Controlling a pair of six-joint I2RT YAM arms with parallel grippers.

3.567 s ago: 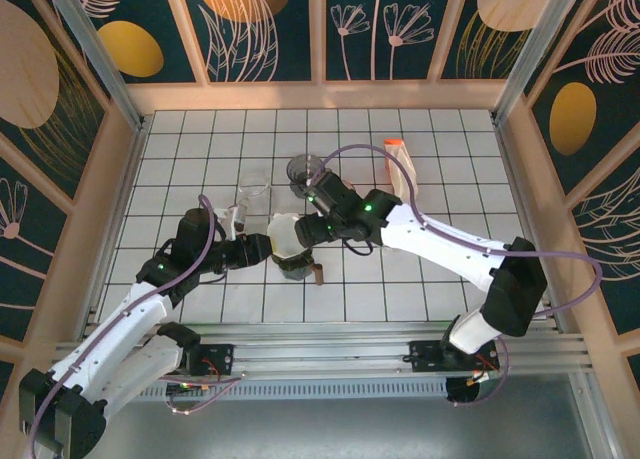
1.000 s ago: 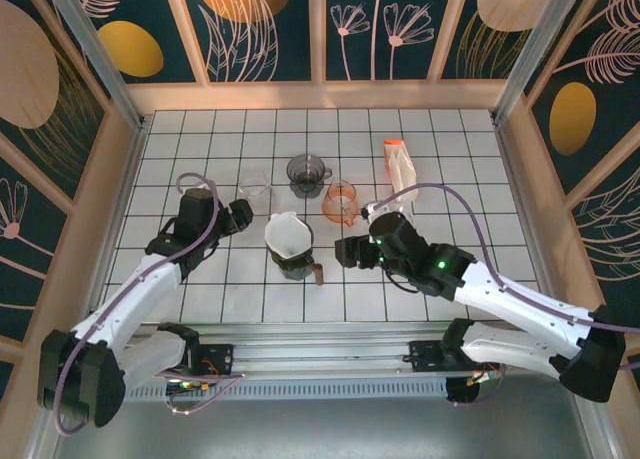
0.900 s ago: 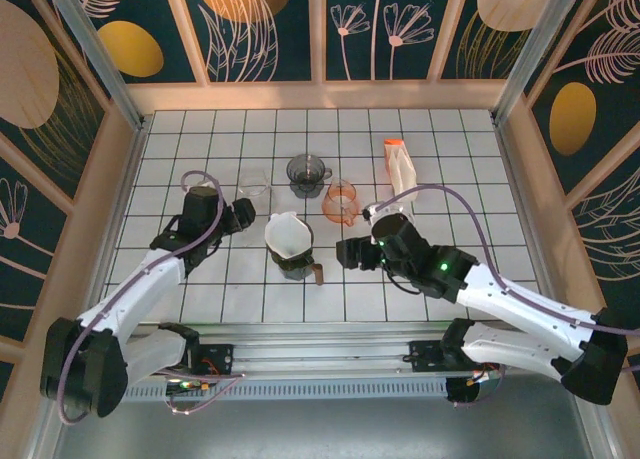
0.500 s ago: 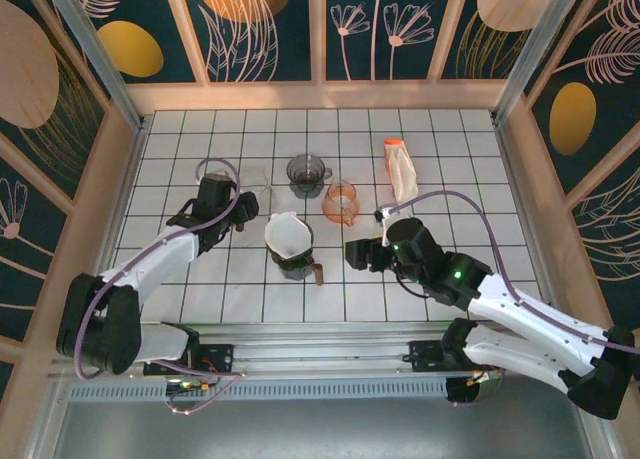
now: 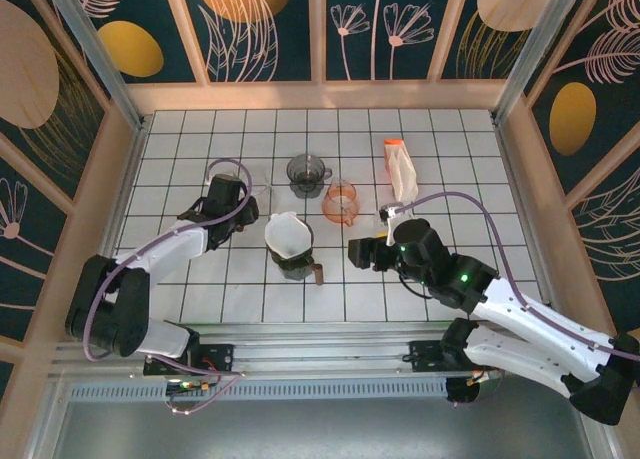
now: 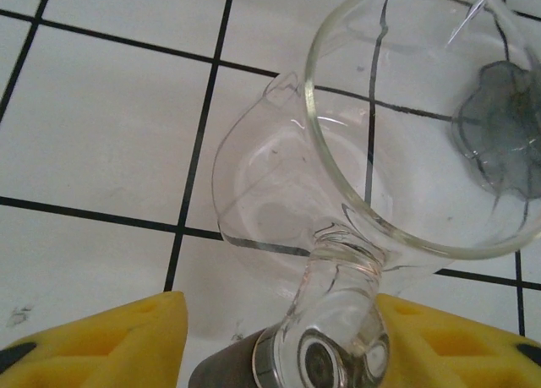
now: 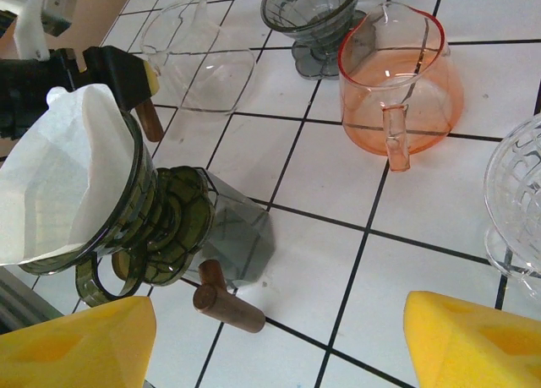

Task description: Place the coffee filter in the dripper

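**Filter sitting in the dripper, between my two hands**

The coffee filter (image 7: 63, 172) is already standing in the dripper (image 7: 156, 227), its white cone opening upward and its paper lip rising above the rim. The dripper is resting on the dark server (image 7: 232, 236), whose wooden handle (image 7: 226, 308) is pointing toward the near edge of the table (image 5: 450, 139). Judging by that, the placing looks done.

Seen from above, the filter is lying between my hands. My left gripper (image 5: 243, 207) is just beside it, on its left and a little farther back. My right gripper (image 5: 357, 252) is on its right, somewhat farther off. My left hand is the nearer one, but it is facing away from the filter, toward the clear glass pitcher (image 6: 380, 151). My right hand is looking straight across the tiles at the dripper's side, so I judge it better placed for any touch-up of the paper.

I am holding my right fingers spread wide with nothing between them. My left fingers (image 6: 110, 337) are standing about half apart on either side of the pitcher's handle (image 6: 338, 320). The handle is lying close against the right-hand pad, and I cannot tell whether I am actually pinching it.
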